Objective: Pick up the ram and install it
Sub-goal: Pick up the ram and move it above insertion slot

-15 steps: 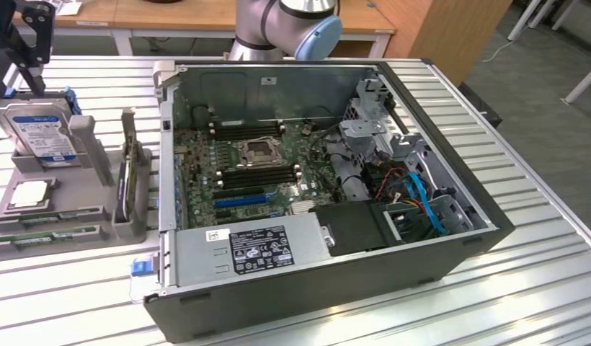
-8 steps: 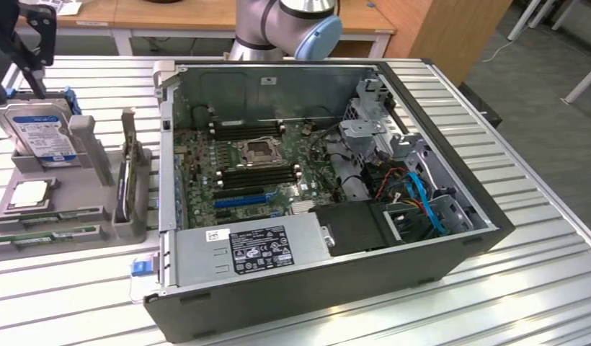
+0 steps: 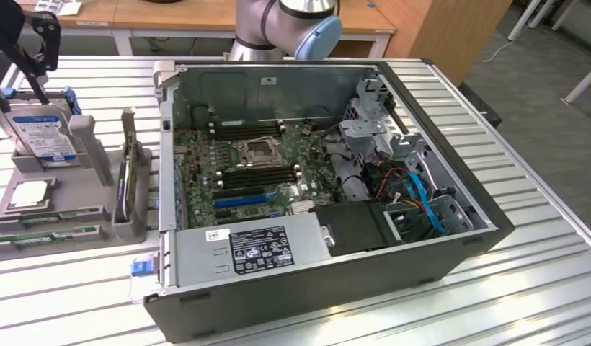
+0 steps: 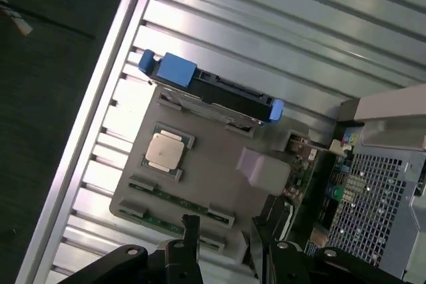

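Two green ram sticks stand on edge in slots along one edge of a grey fixture (image 3: pixel 84 191), one ram stick (image 3: pixel 47 215) just behind the other (image 3: pixel 41 236). In the wrist view a ram stick (image 4: pixel 162 197) lies just beyond my fingertips (image 4: pixel 190 225). My black gripper (image 3: pixel 21 90) hangs over the fixture at the exterior view's far left, above the hard drive. In the wrist view the gripper (image 4: pixel 225 225) is open, with nothing between its fingers. The open computer case (image 3: pixel 305 303) shows the motherboard and its black memory slots (image 3: pixel 260 175).
The fixture also holds a hard drive (image 3: pixel 42 137) with a blue-and-white label, a CPU (image 4: pixel 165 150) and an upright board (image 3: pixel 130 180). The robot's base (image 3: pixel 276 29) stands behind the case. Everything rests on a slatted metal table (image 3: pixel 526 288), whose edge (image 4: pixel 100 118) runs beside the fixture.
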